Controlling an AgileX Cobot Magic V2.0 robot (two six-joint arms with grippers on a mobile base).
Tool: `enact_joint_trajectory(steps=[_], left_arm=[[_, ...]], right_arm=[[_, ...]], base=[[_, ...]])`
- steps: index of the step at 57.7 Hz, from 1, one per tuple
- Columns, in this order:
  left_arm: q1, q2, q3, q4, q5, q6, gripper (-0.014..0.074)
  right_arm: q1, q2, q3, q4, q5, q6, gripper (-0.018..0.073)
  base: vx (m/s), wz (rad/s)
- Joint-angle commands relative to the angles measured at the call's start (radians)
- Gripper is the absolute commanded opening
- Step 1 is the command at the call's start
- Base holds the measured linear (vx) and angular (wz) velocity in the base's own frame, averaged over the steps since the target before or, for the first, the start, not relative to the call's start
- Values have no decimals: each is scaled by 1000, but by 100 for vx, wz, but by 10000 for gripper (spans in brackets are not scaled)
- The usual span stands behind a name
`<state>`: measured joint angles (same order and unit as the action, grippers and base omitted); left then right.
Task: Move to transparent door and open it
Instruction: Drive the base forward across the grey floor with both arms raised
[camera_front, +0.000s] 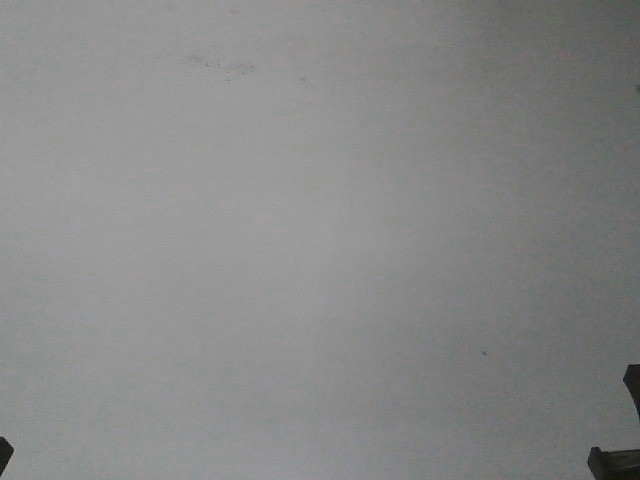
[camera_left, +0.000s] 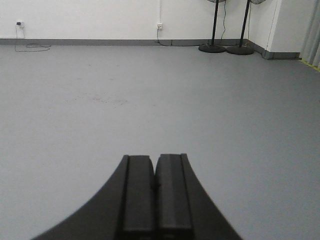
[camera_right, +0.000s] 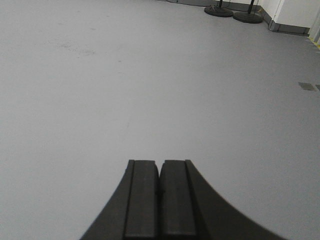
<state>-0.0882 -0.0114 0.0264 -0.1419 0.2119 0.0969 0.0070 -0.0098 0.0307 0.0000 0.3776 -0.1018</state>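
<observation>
The transparent door is out of view in all three views. My left gripper (camera_left: 155, 159) is shut and empty, its two dark fingers pressed together over the bare grey floor (camera_left: 150, 100). My right gripper (camera_right: 160, 164) is also shut and empty above the same grey floor (camera_right: 150, 75). The front view shows only grey floor (camera_front: 320, 240), with dark tips of the robot at the bottom left corner (camera_front: 4, 455) and bottom right corner (camera_front: 615, 462).
A white wall (camera_left: 100, 17) with a grey skirting runs along the far side. Two fan stands on round black bases (camera_left: 212, 48) (camera_left: 240, 50) stand at the far right; they also show in the right wrist view (camera_right: 218, 11). A power socket with a cable (camera_left: 20, 24) is far left. A small grey floor plate (camera_right: 307, 86) lies right.
</observation>
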Motion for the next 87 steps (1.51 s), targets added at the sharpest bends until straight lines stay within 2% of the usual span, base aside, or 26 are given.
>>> enact_joint_trajectory(steps=[1, 87], left_arm=[[-3, -11, 23, -8, -83, -1, -3], [-3, -11, 23, -8, -83, -1, -3]], right_arm=[[-4, -8, 11, 0, -79, -2, 2], [-4, -8, 11, 0, -77, -2, 2]], base=[[0, 0], [3, 1]])
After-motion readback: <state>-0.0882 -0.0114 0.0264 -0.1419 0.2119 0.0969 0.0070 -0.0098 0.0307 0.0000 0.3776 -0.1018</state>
